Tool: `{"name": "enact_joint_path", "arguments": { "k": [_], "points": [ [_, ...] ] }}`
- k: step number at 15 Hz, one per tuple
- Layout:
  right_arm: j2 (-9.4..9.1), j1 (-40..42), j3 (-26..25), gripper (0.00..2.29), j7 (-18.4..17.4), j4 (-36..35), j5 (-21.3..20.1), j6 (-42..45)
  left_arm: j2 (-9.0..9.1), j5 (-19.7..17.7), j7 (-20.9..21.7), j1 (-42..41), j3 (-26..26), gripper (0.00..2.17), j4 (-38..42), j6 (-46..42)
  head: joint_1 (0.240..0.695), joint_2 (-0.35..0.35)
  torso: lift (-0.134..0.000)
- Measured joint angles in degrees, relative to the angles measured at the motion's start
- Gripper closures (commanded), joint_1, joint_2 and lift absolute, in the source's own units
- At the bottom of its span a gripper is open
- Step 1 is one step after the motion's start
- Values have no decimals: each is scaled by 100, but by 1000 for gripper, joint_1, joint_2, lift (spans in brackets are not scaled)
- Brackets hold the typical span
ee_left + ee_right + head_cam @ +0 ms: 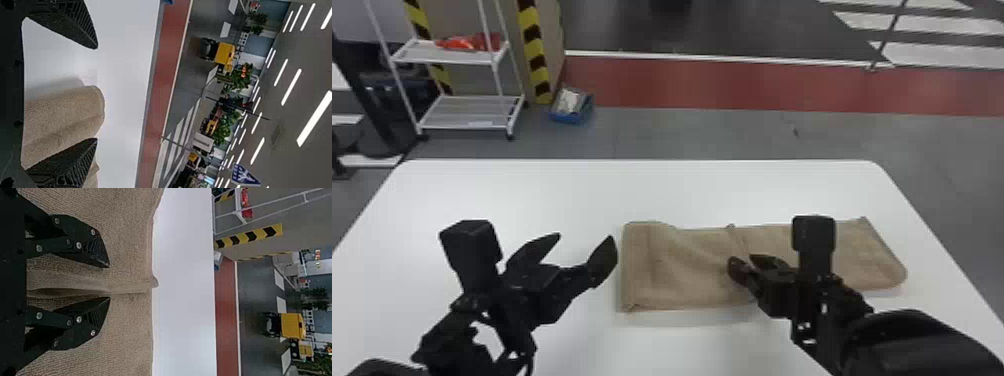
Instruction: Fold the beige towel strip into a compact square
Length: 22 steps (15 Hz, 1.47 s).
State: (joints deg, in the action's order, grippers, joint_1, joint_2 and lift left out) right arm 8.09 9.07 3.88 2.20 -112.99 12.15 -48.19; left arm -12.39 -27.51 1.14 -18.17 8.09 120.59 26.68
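"How does the work lie for us?"

"Across the white table [532, 190]: our beige towel strip [682, 270] runs lengthwise left to right, from centre to lower right of the head view."

"And our grippers?"

"Our left gripper [585, 237] hangs open beside the strip's left end (the nearer one to it, clearly). Our right gripper [109, 282], fingers parted, straddles the raised ridge [133, 286] near mid-strip. That ridge crosses the long axis, so we'd probably pinch there next."
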Motion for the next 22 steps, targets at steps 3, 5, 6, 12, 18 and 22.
{"name": "enact_joint_path", "arguments": {
  "k": [3,5,6,12,18,22],
  "points": [
    [0,-30,-12,704,0,0,-14,-114,0,-15,0,-2,0,36,7,0,695,-78,-124],
    [0,-2,-27,704,0,0,-15,-118,0,-18,3,-2,4,36,8,0,695,-79,-124],
    [0,-2,-35,795,0,-3,-23,-125,0,-21,7,-2,7,36,8,1,695,-81,-124],
    [0,-100,60,1143,35,5,-25,-155,0,-35,30,-28,1,39,0,-1,695,-73,-124],
    [4,-73,42,1146,52,-36,75,-138,0,-35,69,-124,-67,39,51,-49,695,-62,-124],
    [4,125,-101,1146,54,-424,278,188,0,-35,70,-153,-67,39,54,-81,695,-62,-124]
  ]
}}
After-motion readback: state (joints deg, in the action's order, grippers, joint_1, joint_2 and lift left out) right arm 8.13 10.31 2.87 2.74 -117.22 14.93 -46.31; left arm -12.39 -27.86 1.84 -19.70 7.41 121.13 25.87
